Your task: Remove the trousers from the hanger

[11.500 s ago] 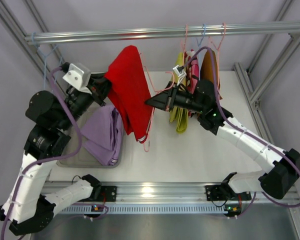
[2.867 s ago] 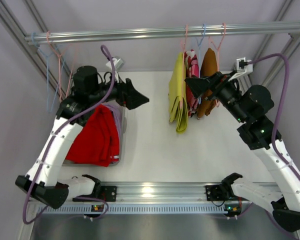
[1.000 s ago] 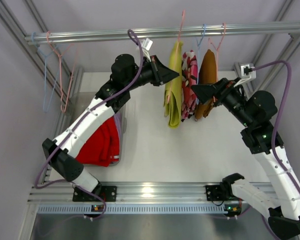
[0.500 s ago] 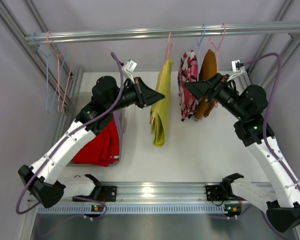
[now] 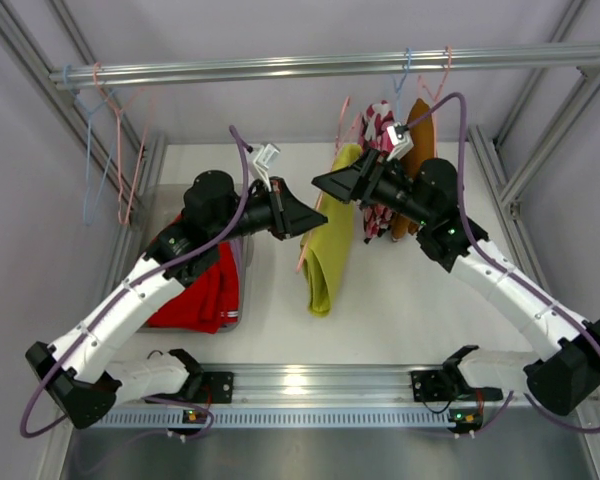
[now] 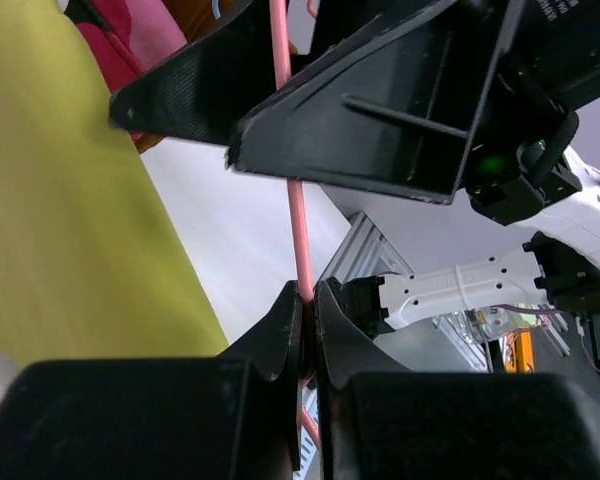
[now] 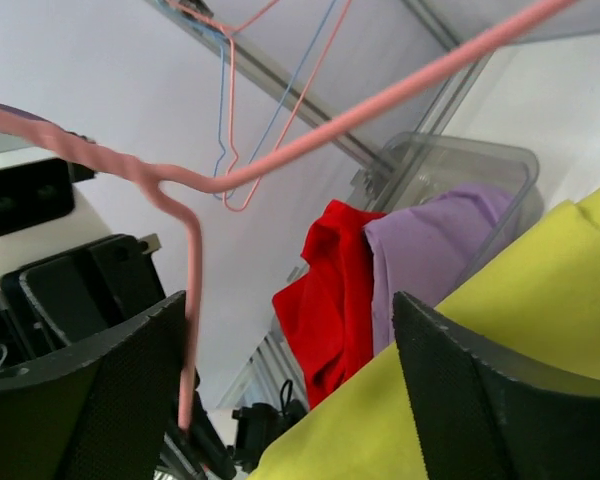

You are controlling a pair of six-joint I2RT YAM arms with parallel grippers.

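Yellow-green trousers (image 5: 327, 245) hang folded over a pink hanger (image 5: 341, 108) that is off the rail and tilted. My left gripper (image 5: 305, 222) is shut on the hanger's wire (image 6: 298, 215) beside the cloth (image 6: 70, 200). My right gripper (image 5: 325, 184) stands open at the top fold of these trousers. In the right wrist view the yellow-green cloth (image 7: 350, 430) lies between the spread fingers (image 7: 90, 390), with the hanger's wire (image 7: 280, 160) running above. Red trousers (image 5: 195, 285) lie in the bin at the left, and lilac trousers (image 7: 430, 240) lie beside them.
A clear plastic bin (image 5: 156, 200) sits at the left of the table. On the rail (image 5: 280, 68) hang a pink-and-white patterned garment (image 5: 378, 112) and a brown one (image 5: 418, 125) behind my right arm. Bare pink and blue hangers (image 5: 110, 150) hang at the rail's left end.
The hanger with the yellow-green trousers has come off the rail and moved down and left with my left gripper. My right arm has swung left to the trousers' top, its jaws narrowing.
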